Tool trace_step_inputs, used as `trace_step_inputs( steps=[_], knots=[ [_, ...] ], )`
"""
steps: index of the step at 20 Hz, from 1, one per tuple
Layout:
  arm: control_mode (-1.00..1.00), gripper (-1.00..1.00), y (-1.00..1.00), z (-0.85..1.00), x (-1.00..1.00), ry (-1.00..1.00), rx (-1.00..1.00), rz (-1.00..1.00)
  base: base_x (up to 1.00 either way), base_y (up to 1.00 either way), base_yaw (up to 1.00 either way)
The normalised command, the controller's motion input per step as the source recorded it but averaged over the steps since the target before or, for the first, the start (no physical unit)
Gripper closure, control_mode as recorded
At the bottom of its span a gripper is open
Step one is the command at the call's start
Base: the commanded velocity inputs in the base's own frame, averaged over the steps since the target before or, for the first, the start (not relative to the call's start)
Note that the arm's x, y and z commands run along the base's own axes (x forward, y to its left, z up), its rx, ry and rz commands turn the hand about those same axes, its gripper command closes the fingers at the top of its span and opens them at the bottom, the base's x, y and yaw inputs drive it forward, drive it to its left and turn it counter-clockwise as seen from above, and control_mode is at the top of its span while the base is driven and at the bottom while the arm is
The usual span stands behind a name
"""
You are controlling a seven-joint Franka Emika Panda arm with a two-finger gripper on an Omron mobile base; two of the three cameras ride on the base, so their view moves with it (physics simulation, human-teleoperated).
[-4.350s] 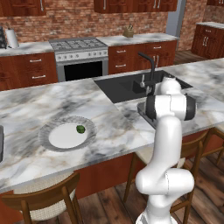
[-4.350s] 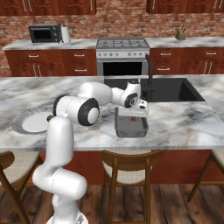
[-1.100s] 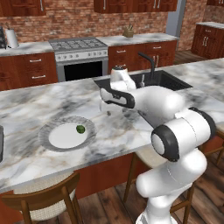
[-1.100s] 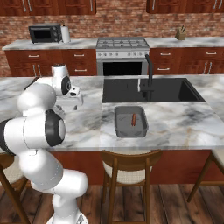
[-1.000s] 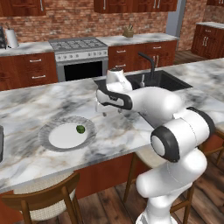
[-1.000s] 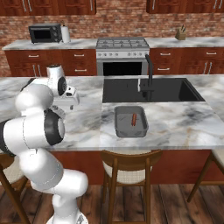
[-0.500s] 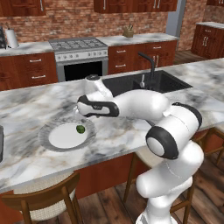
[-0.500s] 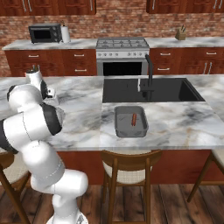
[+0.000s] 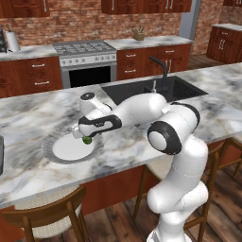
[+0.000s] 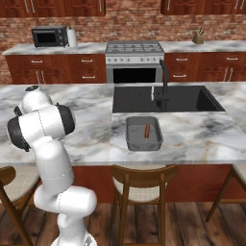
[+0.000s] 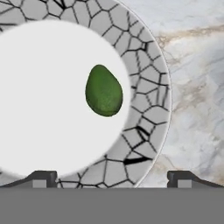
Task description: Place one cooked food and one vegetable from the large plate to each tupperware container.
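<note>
On the left of the marble surface (image 9: 28, 165), the large plate (image 9: 54, 142) with its grey cracked-pattern rim lies directly beneath the pincer (image 9: 86, 137). The pincer is spread wide and nothing is held; in the hand view its two dark tips (image 11: 40, 178) are seen far apart, one low over the plate rim and the other over bare marble. The green vegetable (image 11: 103, 91), an avocado-like oval, rests on the white centre of the plate close to the patterned rim, ahead of the pincer and between the lines of its tips. The wide spread is judged to be a preparation for straddling the vegetable, which is round and may roll if nudged from one side.

Far to the right of the pincer, in front of the black sink basin (image 10: 166, 98), one dark grey tupperware container (image 10: 143, 133) sits on the surface with a reddish-brown sausage (image 10: 146, 130) already inside. By that showing, this tub lacks only its vegetable, and the vegetable is probably meant for it.
</note>
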Motion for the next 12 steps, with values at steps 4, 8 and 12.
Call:
trace_step_inputs(
  steps=[4,8,12],
  knots=[
    [-1.00,-1.00,0.06,-0.20,0.48,0.00,0.00,-0.09,0.00,0.00,0.00],
    [-1.00,-1.00,0.34,-0.15,0.55,0.00,0.00,0.00,0.00,0.00,0.00],
    [-1.00,-1.00,0.44,-0.11,0.59,0.00,0.00,0.00,0.00,0.00,0.00]
  ],
)
